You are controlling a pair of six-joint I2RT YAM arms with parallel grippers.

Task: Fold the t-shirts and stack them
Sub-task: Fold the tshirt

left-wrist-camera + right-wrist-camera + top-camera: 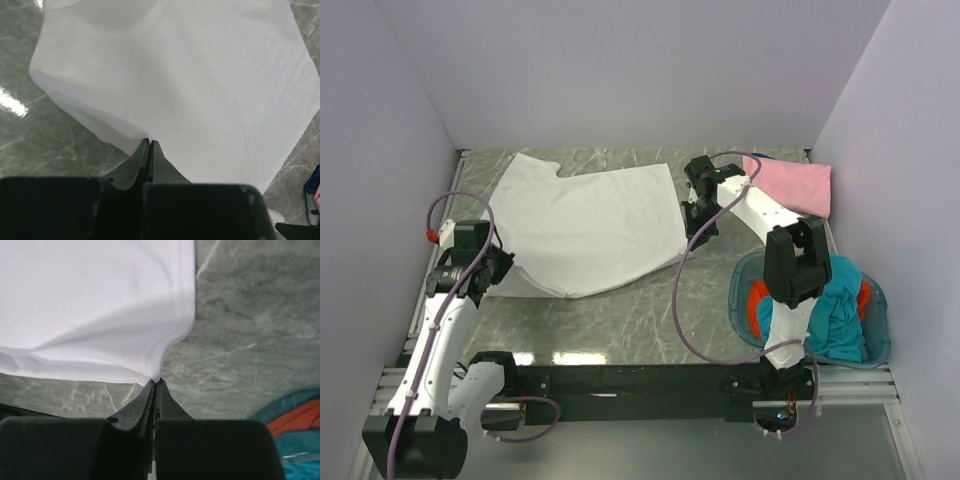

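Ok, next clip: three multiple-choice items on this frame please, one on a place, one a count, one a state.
1. The pink t-shirt lies: A) at the far right corner of the table B) near left corner C) centre
2. Shirts in the basket: A) one B) two C) four
3. The left end effector is: A) open B) holding the basket C) shut on the white t-shirt
A, pink cloth lies far right; B, a teal shirt and an orange-red shirt show; C, its tips pinch the cloth's edge.
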